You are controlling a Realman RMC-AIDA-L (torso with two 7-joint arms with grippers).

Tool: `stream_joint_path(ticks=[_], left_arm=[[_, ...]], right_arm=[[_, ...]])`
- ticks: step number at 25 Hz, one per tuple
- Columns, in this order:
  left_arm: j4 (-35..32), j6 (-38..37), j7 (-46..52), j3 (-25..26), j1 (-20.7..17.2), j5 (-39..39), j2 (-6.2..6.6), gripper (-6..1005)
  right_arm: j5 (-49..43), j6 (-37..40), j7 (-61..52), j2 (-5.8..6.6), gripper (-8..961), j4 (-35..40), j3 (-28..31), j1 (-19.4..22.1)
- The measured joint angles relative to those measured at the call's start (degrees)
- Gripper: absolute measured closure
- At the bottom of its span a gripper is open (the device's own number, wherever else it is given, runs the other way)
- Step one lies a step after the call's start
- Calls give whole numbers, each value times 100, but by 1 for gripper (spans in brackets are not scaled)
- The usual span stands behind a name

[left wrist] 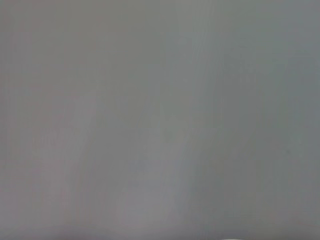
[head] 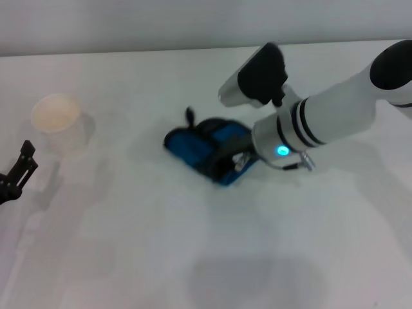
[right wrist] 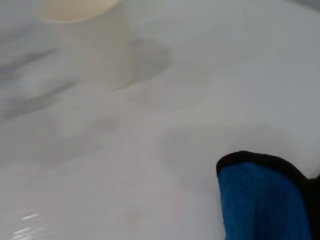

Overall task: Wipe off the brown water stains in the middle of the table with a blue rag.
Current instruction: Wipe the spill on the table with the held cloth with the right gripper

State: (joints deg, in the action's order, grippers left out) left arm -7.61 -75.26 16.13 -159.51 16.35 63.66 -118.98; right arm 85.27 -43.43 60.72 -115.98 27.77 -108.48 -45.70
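Head view, left to right: left gripper point(head: 16, 172) idle at the table point(head: 129, 257) edge, fingers parted and empty, paper cup point(head: 56, 119) beyond, then the blue rag point(head: 206, 148) mid-table, pinned under the nearer right gripper point(head: 235, 161); finger state indeterminate, stains indiscernible.

A white paper cup point(head: 56, 120) with a tan inside stands upright at the far left.
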Motion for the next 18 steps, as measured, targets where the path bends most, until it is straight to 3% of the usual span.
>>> stream_joint_path(ticks=[6, 18], left_arm=[[-21, -5, 9, 2, -43, 4, -2, 112], [9, -6, 13, 20, -3, -6, 2, 112]], right_arm=[[353, -1104, 255, -11, 914, 0, -208, 7], [321, -2535, 362, -38, 920, -15, -326, -16]])
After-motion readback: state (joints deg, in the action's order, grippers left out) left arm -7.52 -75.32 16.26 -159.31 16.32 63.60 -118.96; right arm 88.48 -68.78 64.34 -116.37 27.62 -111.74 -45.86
